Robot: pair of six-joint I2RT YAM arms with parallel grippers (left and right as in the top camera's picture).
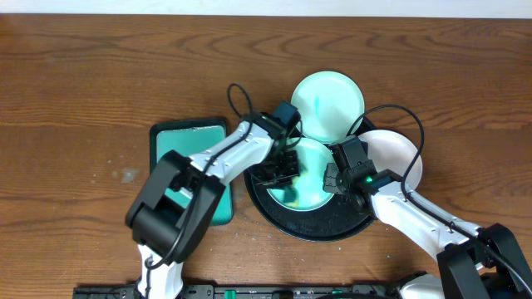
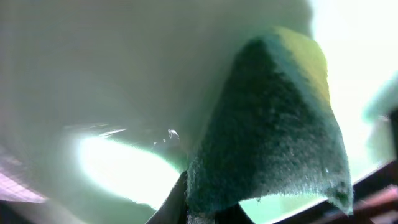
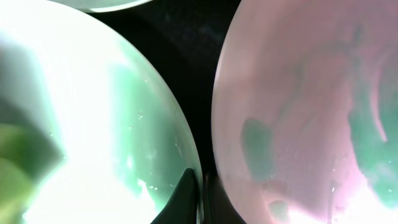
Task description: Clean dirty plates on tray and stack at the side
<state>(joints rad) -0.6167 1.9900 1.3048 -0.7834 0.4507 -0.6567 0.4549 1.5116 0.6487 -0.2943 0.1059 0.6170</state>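
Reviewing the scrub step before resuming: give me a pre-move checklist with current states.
1. Sponge in left hand: ok, hand shut on it, scrub face up on the plate.
2. Mint-green plate under the sponge sits inside the black tray: ok.
3. Right hand bracing that plate at its rim: ok, hand shut at the edge between this plate and the white plate.
4. Plate clean: cannot tell, the sponge hides part of it in the overhead view.
5. White plate clean: not ok, green smears show in the right wrist view.
6. Second mint-green plate clean: cannot tell.
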